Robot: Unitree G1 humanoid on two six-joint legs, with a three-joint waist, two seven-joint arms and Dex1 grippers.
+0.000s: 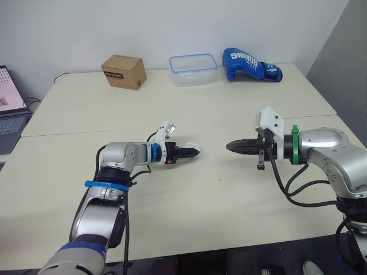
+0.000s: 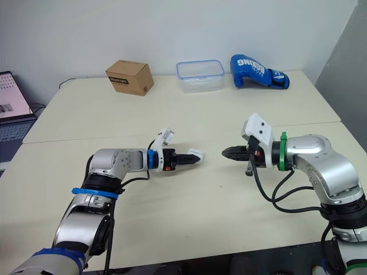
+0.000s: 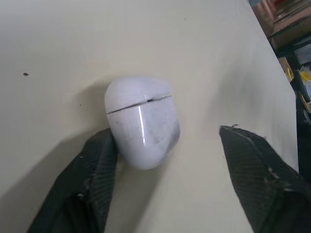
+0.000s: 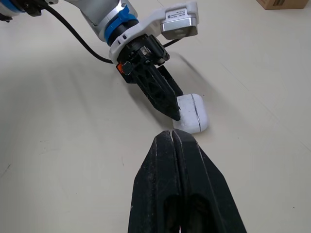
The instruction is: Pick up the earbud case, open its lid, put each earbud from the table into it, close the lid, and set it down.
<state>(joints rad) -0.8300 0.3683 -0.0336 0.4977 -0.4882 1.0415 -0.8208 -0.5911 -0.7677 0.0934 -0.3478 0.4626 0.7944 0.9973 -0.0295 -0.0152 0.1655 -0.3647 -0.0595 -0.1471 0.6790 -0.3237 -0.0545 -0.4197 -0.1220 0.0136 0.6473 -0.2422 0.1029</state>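
Pale cream table (image 1: 172,217) set against a plain white wall; along its far edge stand a brown cardboard box (image 1: 123,71), a clear plastic container with a blue rim (image 1: 192,70) and a blue boxing glove (image 1: 249,65), all well apart from the work area; an open laptop (image 1: 8,109) sits off the left side.

Task item: a small white glossy earbud case (image 4: 192,114) lies on the table near the centre, lid shut, its seam line visible; it rests on the surface and is not lifted.

Left hand (image 1: 189,152): spread wide; one black finger (image 3: 97,170) touches the side of the case, the other stands clear of it; no grip is applied. The arm lies low and level, which suits leaving the case where it rests.

Right hand (image 4: 172,138): fingers pressed together, holding nothing; it points at the case from the opposite side, near but not touching.

Judgement: the case has just been set down; the shut lid and opening hand fit this.
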